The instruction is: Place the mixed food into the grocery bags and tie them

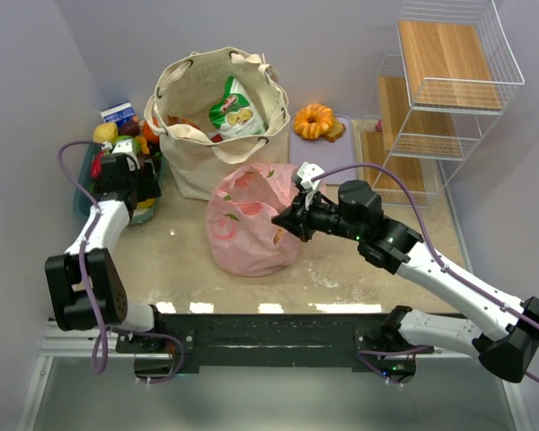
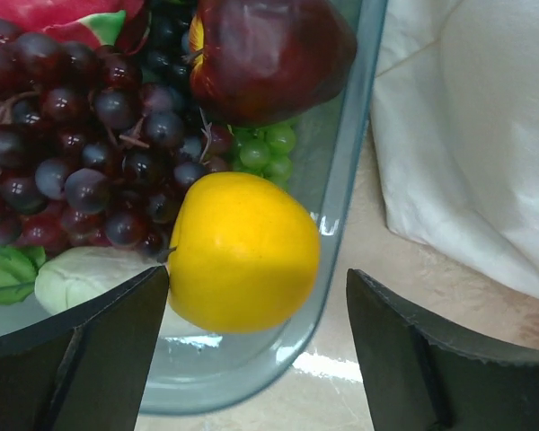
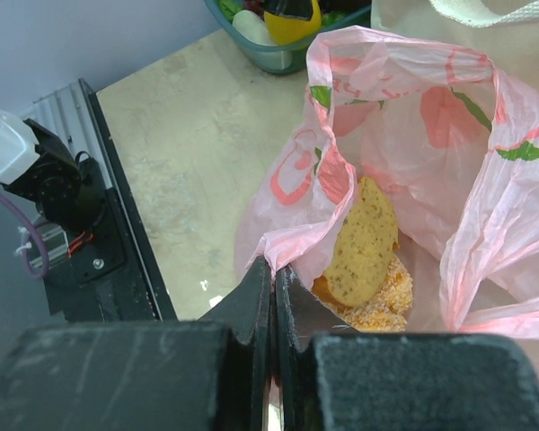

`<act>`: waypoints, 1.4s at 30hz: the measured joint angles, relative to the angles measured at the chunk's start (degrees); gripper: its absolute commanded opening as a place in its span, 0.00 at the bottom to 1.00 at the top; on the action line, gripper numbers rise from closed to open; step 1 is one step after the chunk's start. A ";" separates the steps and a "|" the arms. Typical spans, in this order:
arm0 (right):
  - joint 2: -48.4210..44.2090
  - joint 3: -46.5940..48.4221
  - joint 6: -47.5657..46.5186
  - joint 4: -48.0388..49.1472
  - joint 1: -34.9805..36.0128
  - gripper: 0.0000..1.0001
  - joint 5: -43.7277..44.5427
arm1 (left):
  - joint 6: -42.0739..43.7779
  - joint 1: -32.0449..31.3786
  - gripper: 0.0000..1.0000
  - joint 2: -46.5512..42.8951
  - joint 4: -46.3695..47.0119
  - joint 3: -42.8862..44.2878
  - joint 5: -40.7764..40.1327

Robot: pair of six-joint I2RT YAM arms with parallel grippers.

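The pink plastic bag [image 1: 244, 220] with red fruit prints sits at mid-table. In the right wrist view the pink bag [image 3: 404, 117] is open, with golden-brown pastries [image 3: 364, 242] inside. My right gripper [image 3: 274, 269] is shut on the bag's near rim; it also shows in the top view [image 1: 280, 218]. The cream canvas tote [image 1: 217, 121] stands behind, holding a green-white snack packet [image 1: 236, 109]. An orange ring cake [image 1: 313, 120] lies to its right. My left gripper [image 2: 256, 310] is open and empty over a yellow fruit [image 2: 242, 251] in a glass dish.
A blue-green glass dish [image 2: 341, 180] of fake fruit, with grapes and a dark red apple [image 2: 269, 54], sits at the far left beside the tote. A white wire shelf with wooden boards [image 1: 440, 90] stands at the back right. The ring cake rests on a pale mat [image 1: 341, 148].
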 measured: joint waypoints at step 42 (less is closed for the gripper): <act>1.66 0.11 2.60 -0.79 0.00 0.00 -0.81 | 5.29 -41.31 0.37 -23.23 7.65 3.52 6.45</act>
